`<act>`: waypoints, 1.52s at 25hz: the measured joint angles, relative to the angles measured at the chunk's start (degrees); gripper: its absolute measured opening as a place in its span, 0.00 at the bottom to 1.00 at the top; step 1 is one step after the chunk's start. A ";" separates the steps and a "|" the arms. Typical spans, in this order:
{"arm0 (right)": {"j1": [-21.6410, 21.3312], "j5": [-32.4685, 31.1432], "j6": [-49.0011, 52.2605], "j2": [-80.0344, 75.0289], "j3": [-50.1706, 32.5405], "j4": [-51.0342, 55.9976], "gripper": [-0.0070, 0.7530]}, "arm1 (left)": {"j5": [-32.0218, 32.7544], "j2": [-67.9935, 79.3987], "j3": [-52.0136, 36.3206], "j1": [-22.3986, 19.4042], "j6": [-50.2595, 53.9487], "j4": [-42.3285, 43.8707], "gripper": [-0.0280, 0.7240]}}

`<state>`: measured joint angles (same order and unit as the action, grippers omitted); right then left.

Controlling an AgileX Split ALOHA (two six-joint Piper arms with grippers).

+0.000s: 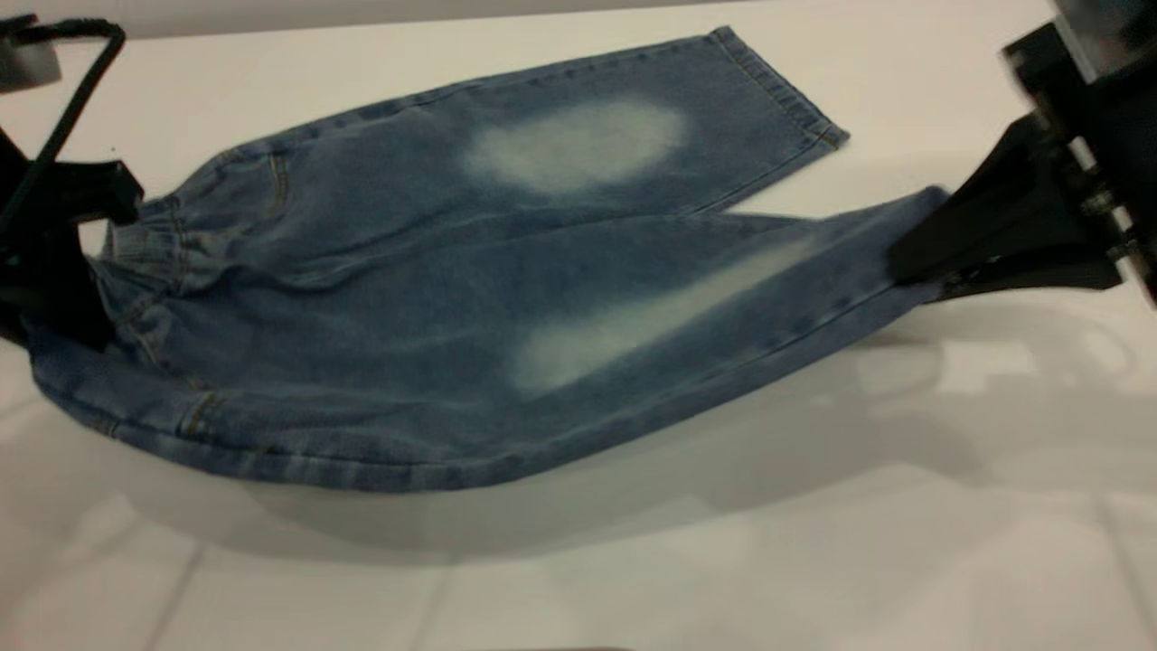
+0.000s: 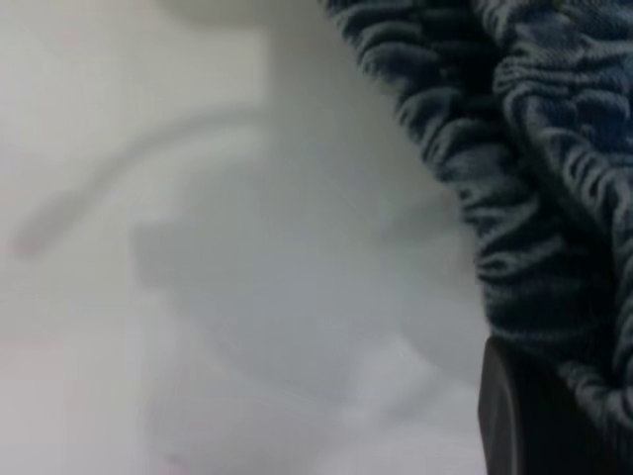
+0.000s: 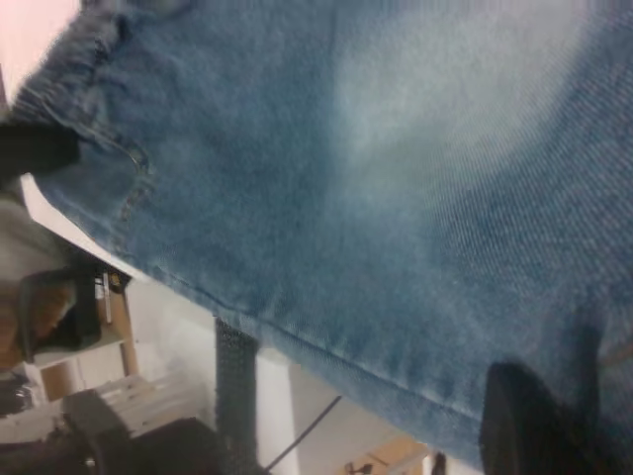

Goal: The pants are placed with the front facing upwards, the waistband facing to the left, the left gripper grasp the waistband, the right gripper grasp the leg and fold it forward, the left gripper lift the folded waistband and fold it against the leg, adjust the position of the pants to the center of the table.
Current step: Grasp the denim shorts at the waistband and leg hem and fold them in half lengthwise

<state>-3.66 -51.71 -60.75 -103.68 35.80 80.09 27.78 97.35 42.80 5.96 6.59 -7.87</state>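
— Where are the pants [image 1: 407, 298] sitting right now?

— They are lying across the white table [image 1: 813, 542], front up, with the waistband [image 1: 149, 240] at the left end. The far leg is resting flat; the near leg is hanging off the surface, throwing a shadow beneath it.

— And the left gripper [image 1: 68, 262]?

— It is pinching the gathered waistband. From its wrist camera the ruffled elastic [image 2: 514, 198] is bunching right against a black finger [image 2: 524, 416].

— The right one?

— The right gripper [image 1: 913, 262] is clamping the end of the near leg, holding it up at the right side. Its wrist camera is showing denim [image 3: 396, 198] stretching away toward the left gripper [image 3: 35, 153], with a dark fingertip [image 3: 524, 416] pressing on the cloth.
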 joint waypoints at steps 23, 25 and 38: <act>-0.39 1.09 13.66 -8.07 24.65 8.24 0.05 | -13.30 -1.50 2.96 2.70 -0.16 -28.99 0.17; -0.39 1.88 13.66 -9.11 24.76 11.41 0.05 | -16.16 -1.50 2.96 2.70 -0.16 -31.95 0.17; 1.44 4.02 18.63 -20.98 36.20 22.53 0.05 | -30.04 3.61 2.96 2.87 0.00 -50.09 0.17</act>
<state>-2.22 -47.69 -42.11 -124.65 72.00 102.62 -2.25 100.95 45.76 8.84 6.59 -57.95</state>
